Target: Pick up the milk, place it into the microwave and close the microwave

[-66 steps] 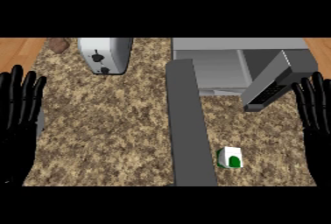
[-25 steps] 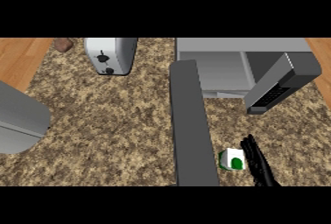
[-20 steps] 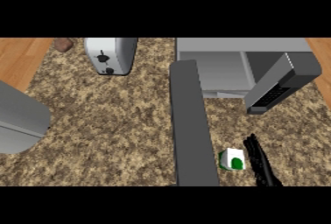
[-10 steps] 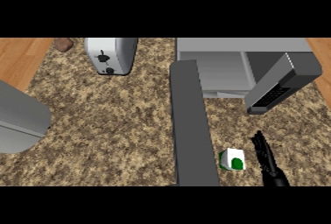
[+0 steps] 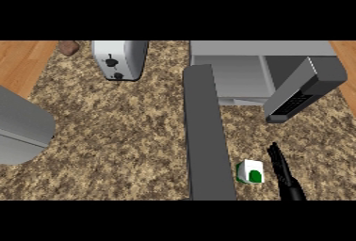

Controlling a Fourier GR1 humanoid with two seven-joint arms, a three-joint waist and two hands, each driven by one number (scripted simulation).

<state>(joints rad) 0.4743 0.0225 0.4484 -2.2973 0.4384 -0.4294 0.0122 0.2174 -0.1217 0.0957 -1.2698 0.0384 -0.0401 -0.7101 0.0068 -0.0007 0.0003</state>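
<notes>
The milk (image 5: 250,172), a small white carton with a green mark, stands on the speckled counter (image 5: 118,136) just right of the microwave's long dark open door (image 5: 206,136). My right hand (image 5: 281,172) shows edge-on right beside the carton on its right, fingers straight and pointing away from me, with a narrow gap to it. The microwave (image 5: 243,75) sits at the back right with its cavity open and its button panel (image 5: 300,92) slanting out to the right. A grey object (image 5: 21,127) shows at the left edge; my left arm is out of view.
A silver toaster (image 5: 119,59) stands at the back, left of the microwave. A small brown object (image 5: 68,47) lies beside it near the counter's far left corner. Wooden floor (image 5: 21,61) borders the counter on the left.
My right hand has shifted a little to the right, away from the carton's top. The milk stays where it was. The grey object at the left edge has not moved over the last second.
</notes>
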